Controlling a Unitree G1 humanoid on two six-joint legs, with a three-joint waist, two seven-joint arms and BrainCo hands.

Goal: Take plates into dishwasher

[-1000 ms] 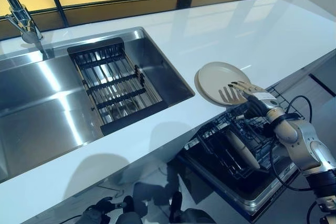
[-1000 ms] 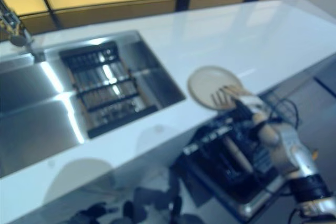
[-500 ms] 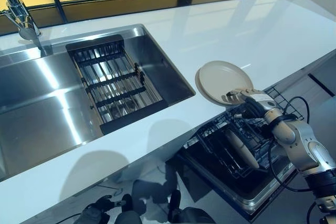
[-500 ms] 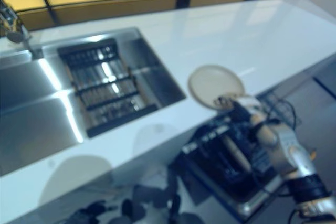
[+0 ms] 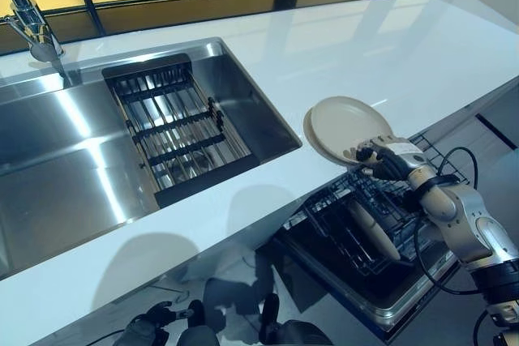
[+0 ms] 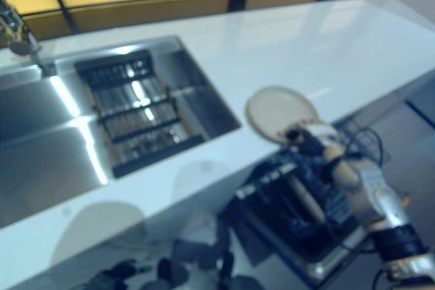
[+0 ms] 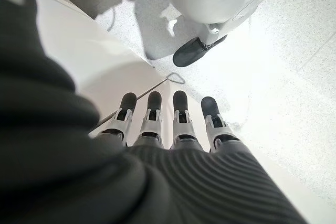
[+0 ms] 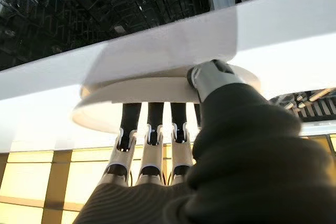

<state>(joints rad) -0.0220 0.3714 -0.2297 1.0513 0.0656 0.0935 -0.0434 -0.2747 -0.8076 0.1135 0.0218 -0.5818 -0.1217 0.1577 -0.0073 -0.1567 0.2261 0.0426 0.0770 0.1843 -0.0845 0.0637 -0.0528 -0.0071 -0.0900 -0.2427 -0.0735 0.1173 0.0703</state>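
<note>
- The right hand [image 5: 388,160] pinches the near rim of the round cream ceramic plate [image 5: 345,127]: fingers [image 8: 149,129] on one face, thumb [image 8: 210,74] on the other.
- The plate lies on the white countertop [image 5: 389,54], overhanging its edge.
- Just below the fingers, the open dishwasher's black wire rack [image 5: 365,232] holds another cream plate [image 5: 373,231] upright.
- The left hand [image 7: 173,129] hangs with straight fingers, holding nothing.

No lettering, label, number or sign can be read anywhere in these views (not on the plate [image 5: 346,128], the worktop [image 5: 389,46], the sink [image 5: 57,160] or the dishwasher rack [image 5: 365,224]).
</note>
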